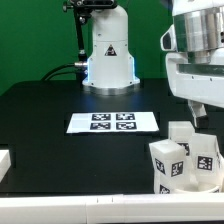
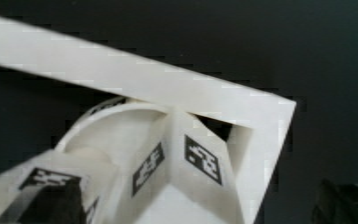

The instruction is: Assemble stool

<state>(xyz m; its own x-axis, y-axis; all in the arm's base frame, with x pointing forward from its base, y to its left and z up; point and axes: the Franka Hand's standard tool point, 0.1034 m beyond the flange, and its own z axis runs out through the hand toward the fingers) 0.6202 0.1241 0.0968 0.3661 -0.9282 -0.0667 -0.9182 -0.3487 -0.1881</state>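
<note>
The white stool parts (image 1: 186, 160) stand clustered at the front of the exterior view's right: chunky tagged legs (image 1: 205, 152) upright and close together. My gripper (image 1: 198, 110) hangs just above and behind them. In the wrist view the tagged legs (image 2: 201, 156) and a curved seat edge (image 2: 126, 112) fill the lower picture, right under the gripper. Dark shapes at the lower corners may be my fingers (image 2: 346, 204). The jaws are open, not closed on a leg.
The marker board (image 1: 113, 122) lies mid-table in front of the robot base (image 1: 108, 60). A white raised border runs along the table's front edge (image 1: 60, 208), with a corner piece on the exterior view's left (image 1: 5, 160). It appears as an angled white wall in the wrist view (image 2: 140, 72).
</note>
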